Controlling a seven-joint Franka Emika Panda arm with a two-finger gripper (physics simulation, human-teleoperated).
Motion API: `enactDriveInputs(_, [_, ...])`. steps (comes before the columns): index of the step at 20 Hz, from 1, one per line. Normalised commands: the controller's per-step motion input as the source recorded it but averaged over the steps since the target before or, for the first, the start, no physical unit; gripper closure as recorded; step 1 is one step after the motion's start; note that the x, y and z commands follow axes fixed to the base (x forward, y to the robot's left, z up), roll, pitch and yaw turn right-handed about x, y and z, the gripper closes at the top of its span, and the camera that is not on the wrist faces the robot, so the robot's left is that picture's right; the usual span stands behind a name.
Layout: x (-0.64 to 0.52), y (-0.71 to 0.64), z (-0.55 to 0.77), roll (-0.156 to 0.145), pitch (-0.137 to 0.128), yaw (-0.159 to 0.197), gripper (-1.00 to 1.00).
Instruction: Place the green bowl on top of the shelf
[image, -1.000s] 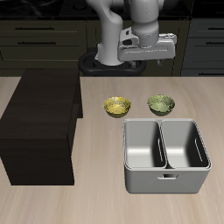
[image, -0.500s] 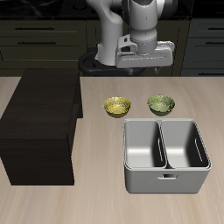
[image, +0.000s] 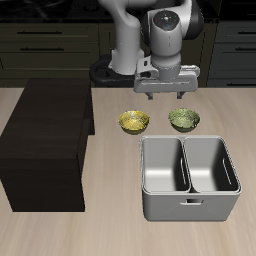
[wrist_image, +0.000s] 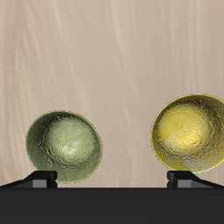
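Note:
The green bowl (image: 184, 120) is small, dull olive-green, and sits on the table just behind the grey bin; it shows in the wrist view (wrist_image: 64, 146) too. My gripper (image: 166, 97) hangs open and empty above the table, behind and between the two bowls, touching neither. In the wrist view only the dark fingertips (wrist_image: 39, 178) show at the frame's edge, wide apart. The shelf (image: 48, 138) is a large dark brown, nearly black box with a flat top, standing beside the yellow bowl.
A brighter yellow-gold bowl (image: 134, 122) sits beside the green bowl, also in the wrist view (wrist_image: 190, 132). A grey metal two-compartment bin (image: 189, 177) stands nearer the table's front edge. Dark cabinets line the back.
The gripper has come down and slightly toward the table's front, closer to the bowls. The bowls, bin and shelf have not moved.

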Motion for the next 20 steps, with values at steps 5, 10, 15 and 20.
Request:
enactDriveInputs(5, [-0.19,0.19,-0.24,0.061,0.032,-0.058,-1.00])
enactDriveInputs(10, [-0.05,0.09,-0.34,0.029,0.033,-0.007,-1.00])
enactDriveInputs(15, [0.05,0.04,-0.32,-0.007,0.020,0.020,-1.00])
enactDriveInputs(20, [0.08,0.08,-0.53,-0.005,0.061,0.015,-1.00])
